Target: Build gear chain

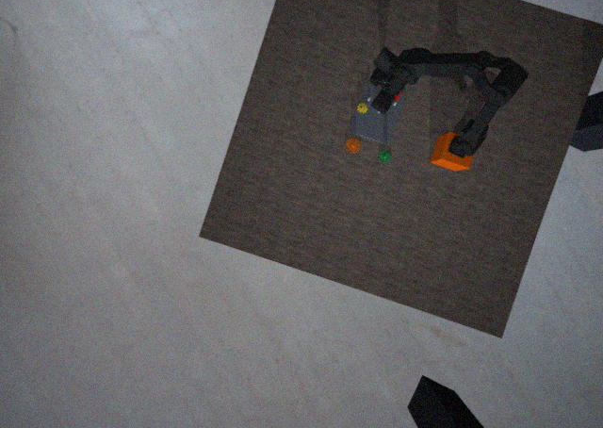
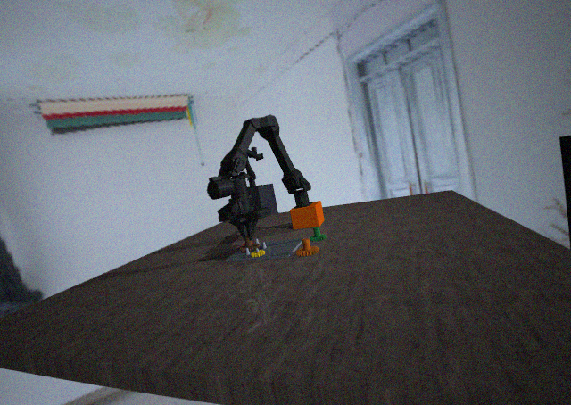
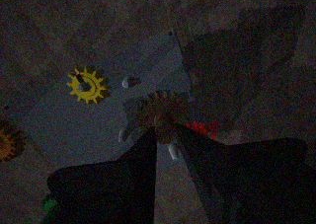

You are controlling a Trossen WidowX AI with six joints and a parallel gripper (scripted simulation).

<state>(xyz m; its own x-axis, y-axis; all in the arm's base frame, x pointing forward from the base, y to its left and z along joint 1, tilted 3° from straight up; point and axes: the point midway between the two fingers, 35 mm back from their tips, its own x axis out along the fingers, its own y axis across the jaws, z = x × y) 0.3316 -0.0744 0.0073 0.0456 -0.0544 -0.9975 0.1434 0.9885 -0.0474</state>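
My gripper is shut on the stem of a brown-orange gear, low over the grey board; whether a peg is in its hole is hidden. The red gear is right beside the held gear in the wrist view, partly covered. The yellow gear sits on its peg. Bare pegs show at the upper middle, the left and near the fingers. An orange gear and a green gear stand loose.
An orange block is under the arm's base, beyond the green gear from the board. The loose gears stand just off the board's near edge in the top view. The arm's shadow darkens the table beside the board.
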